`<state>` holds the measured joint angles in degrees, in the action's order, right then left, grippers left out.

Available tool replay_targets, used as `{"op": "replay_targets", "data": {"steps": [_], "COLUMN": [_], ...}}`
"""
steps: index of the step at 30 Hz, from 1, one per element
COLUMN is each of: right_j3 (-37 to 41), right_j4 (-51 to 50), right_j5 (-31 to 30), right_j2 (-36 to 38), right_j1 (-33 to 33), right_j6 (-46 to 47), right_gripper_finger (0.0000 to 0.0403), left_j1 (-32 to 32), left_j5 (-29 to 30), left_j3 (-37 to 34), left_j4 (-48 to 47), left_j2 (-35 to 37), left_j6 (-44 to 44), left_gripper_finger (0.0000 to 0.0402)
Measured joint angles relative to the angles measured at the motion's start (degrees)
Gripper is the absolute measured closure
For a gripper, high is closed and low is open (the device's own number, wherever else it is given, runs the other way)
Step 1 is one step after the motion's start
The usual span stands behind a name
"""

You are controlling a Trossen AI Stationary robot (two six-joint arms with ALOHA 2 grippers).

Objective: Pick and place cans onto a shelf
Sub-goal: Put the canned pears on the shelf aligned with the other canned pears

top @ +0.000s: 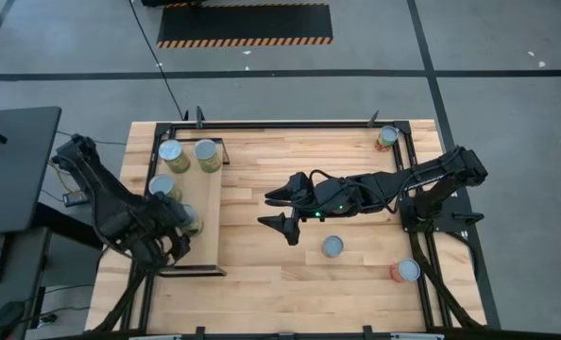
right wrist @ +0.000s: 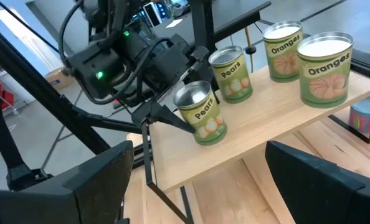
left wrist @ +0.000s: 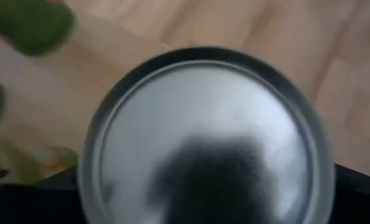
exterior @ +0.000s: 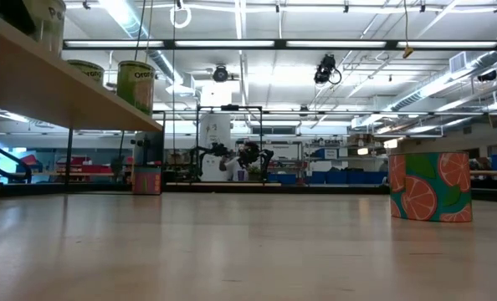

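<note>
High view: the shelf (top: 205, 219) lies along the left part of the desk (top: 290, 283) with four cans on it. Two sit side by side at its far end, one (top: 170, 151) nearer the desk's left edge and one (top: 206, 154) beside it; a third (top: 161, 185) stands further along, and a fourth (top: 192, 219) stands between the left claw's open fingers. Three more cans stand on the desk itself: a blue-grey one (top: 332, 246) just beside the right claw (top: 282, 210), an orange-red one (top: 406, 271) at the near right edge, and one (top: 386, 137) at the far right corner.

The right wrist view adds what the overhead hides: labels reading "Oranges" on the two end cans and "Pears" on the other two. The left claw's fingers stand wide on either side of the nearer Pears can (right wrist: 200, 112), which rests on the board; whether the pads press it cannot be told. The right claw's own fingers are spread wide and hold nothing.

The left wrist view is filled by a blurred silver can top (left wrist: 203, 137).

The low view shows the shelf's raised underside and the orange-patterned can (exterior: 430, 186).
</note>
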<state>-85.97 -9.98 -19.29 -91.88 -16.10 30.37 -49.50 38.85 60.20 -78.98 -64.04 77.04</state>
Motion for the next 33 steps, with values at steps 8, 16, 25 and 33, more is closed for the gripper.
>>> {"op": "replay_targets", "data": {"steps": [8, 16, 25, 33], "right_j3": [0.0, 0.0, 0.0, 0.0], "right_j4": [0.0, 0.0, 0.0, 0.0], "right_j5": [0.0, 0.0, 0.0, 0.5], "right_j2": [0.0, 0.0, 0.0, 0.0], "right_j1": [0.0, 0.0, 0.0, 0.0], "right_j6": [-0.1, 0.1, 0.1, 0.1], "right_gripper_finger": [0.0030, 0.0030, 0.0030, 0.0030], "left_j1": [8.5, 14.2, 19.2, 22.3], "left_j5": [-11.9, -18.9, -16.9, -14.6], "left_j3": [0.1, 0.9, 6.1, 6.2], "left_j4": [4.7, 4.8, 0.8, -0.5], "left_j2": [0.9, 0.9, 0.8, 0.8], "left_j6": [-16.6, -26.4, -30.3, -32.4], "left_gripper_finger": [0.0047, 0.0047, 0.0047, 0.0047]}}
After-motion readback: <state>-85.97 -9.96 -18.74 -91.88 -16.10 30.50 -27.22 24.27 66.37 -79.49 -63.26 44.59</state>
